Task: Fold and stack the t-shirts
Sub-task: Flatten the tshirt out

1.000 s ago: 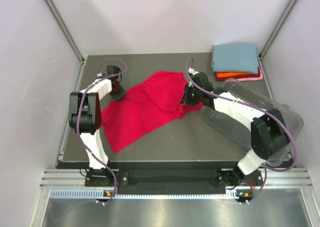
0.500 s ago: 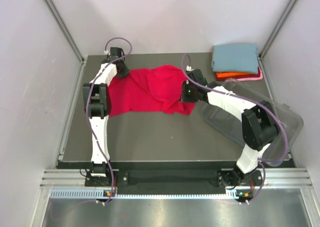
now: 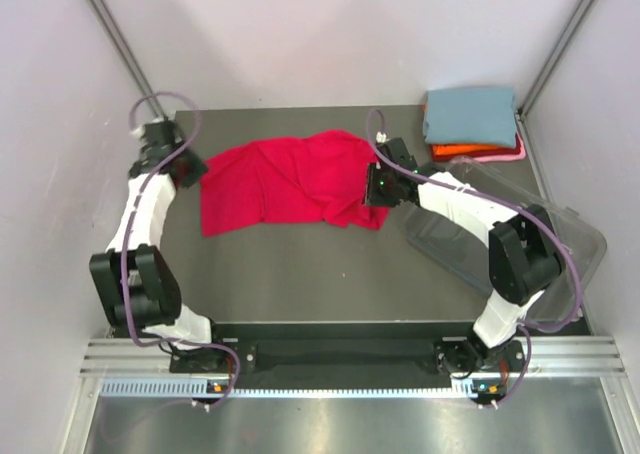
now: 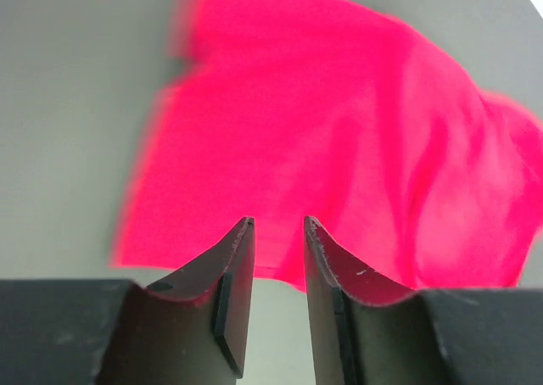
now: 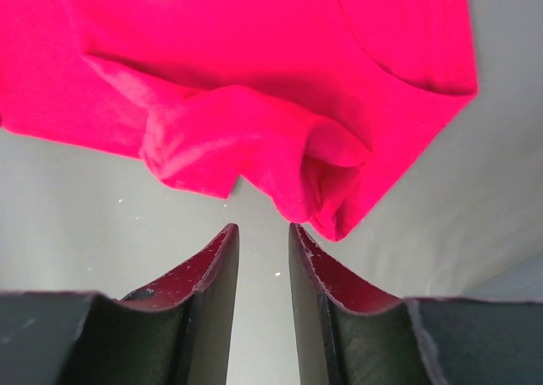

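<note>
Both my hands are off the cloth now. A second ago the crimson t-shirt (image 3: 285, 179) lay slanted towards the near left with my hands on it; now it is drawn out left to right across the far half of the table (image 3: 300, 274). It lies fairly flat on the left and rumpled at its right end. My left hand (image 4: 277, 224) has swung out towards the table's left edge and sits by the shirt's left border, fingers parted with nothing between them. My right hand (image 5: 261, 228) is at the bunched right end, also parted and empty, with the folded lip of cloth just past its tips. Near of the shirt the table is bare across its width. On the right the clear tub (image 3: 560, 244) lies by my right arm. In the far right corner sits the stack, blue-grey t-shirt (image 3: 470, 114) on top, orange (image 3: 460, 152) and pink (image 3: 517, 152) edges showing beneath, well apart from the crimson one.
</note>
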Tool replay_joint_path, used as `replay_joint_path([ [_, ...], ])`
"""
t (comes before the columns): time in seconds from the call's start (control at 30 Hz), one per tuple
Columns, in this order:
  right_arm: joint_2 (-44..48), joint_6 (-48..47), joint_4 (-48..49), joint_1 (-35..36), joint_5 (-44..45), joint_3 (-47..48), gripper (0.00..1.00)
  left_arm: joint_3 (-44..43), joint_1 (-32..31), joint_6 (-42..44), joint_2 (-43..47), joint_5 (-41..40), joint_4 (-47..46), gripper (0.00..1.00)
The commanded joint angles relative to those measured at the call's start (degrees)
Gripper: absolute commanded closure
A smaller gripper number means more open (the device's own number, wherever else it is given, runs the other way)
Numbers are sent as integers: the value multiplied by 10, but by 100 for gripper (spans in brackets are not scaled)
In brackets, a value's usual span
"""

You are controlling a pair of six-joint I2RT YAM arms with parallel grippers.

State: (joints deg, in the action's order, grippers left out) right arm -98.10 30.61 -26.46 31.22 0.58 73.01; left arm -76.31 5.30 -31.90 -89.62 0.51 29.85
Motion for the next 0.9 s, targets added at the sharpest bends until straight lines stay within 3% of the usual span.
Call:
replay_joint_path([
  [0.0, 10, -5, 6, -5, -22, -1, 70, 90, 108, -59, 25, 37, -20, 66],
  [0.07, 22, 2, 26, -2, -28, -16, 68, 145, 167, -96, 55, 63, -33, 66],
  [0.17, 31, 7, 45, 0, -38, -28, 67, 206, 209, -138, 84, 99, -83, 65],
  [0.37, 29, 8, 57, 0, -52, -30, 66, 245, 201, -149, 47, 116, -100, 65],
  [0.73, 30, 6, 73, 0, -59, -45, 66, 282, 150, -166, -34, 56, -129, 59],
  [0.87, 33, 6, 72, 0, -55, -45, 66, 275, 116, -164, -33, -1, -109, 58],
])
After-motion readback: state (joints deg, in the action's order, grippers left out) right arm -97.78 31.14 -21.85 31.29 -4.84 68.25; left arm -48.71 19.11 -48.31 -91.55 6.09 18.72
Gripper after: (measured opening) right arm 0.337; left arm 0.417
